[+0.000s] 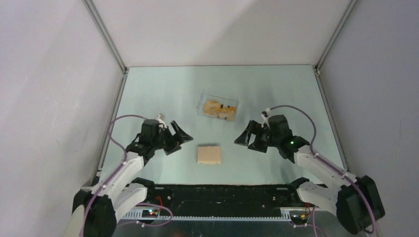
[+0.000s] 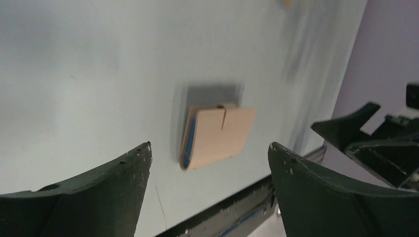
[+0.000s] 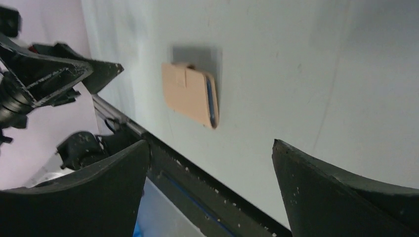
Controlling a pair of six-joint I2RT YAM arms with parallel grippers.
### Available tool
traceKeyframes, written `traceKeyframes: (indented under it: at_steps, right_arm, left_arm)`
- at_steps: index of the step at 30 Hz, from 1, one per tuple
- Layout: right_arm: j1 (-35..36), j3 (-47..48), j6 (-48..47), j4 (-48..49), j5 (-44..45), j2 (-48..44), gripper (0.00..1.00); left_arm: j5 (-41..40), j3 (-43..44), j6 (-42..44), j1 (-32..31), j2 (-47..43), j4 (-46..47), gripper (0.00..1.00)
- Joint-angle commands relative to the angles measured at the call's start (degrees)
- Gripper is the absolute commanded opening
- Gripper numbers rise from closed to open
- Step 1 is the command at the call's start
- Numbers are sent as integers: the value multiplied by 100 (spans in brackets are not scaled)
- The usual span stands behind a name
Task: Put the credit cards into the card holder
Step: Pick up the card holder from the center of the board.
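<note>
The tan card holder (image 1: 209, 154) lies folded shut on the table between the two arms; it also shows in the left wrist view (image 2: 220, 136) and the right wrist view (image 3: 190, 94), with a blue edge visible. Several orange-yellow credit cards (image 1: 220, 109) lie in a clear plastic tray (image 1: 205, 100) behind it. My left gripper (image 1: 182, 139) is open and empty, left of the holder. My right gripper (image 1: 245, 139) is open and empty, right of it. Both hover above the table, pointing toward the holder.
Grey walls enclose the table on the left, back and right. A black rail (image 1: 217, 193) runs along the near edge between the arm bases.
</note>
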Motion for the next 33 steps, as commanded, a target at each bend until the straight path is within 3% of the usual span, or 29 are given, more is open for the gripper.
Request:
traceKeyframes:
  at_steps: [1, 6, 12, 22, 24, 30, 31, 33]
  right_arm:
    - [818, 218, 537, 373, 360, 524, 95]
    - [1456, 215, 1102, 1113, 206, 1272, 80]
    - [1725, 218, 1462, 1988, -38, 2210, 66]
    - [1741, 220, 1596, 2675, -160, 2742, 63]
    - [1734, 226, 1616, 2765, -225, 2850, 63]
    - [1544, 286, 1332, 2343, -347, 2654, 67]
    - [1505, 338, 1249, 2212, -380, 2475, 70]
    - [1374, 425, 958, 1790, -368, 2135, 79]
  left_arm:
    - [234, 70, -386, -658, 557, 62, 91]
    - [52, 197, -474, -1179, 1279, 58, 85]
    - [-58, 483, -347, -1433, 1926, 103, 81]
    - [-31, 881, -295, -1722, 2749, 338, 61]
    - [-24, 958, -261, -1757, 2888, 350, 53]
    - [-6, 1088, -37, -1825, 2863, 361, 15]
    - [-55, 1091, -2, -1832, 2785, 362, 7]
    - [-148, 1093, 109, -1848, 2486, 361, 1]
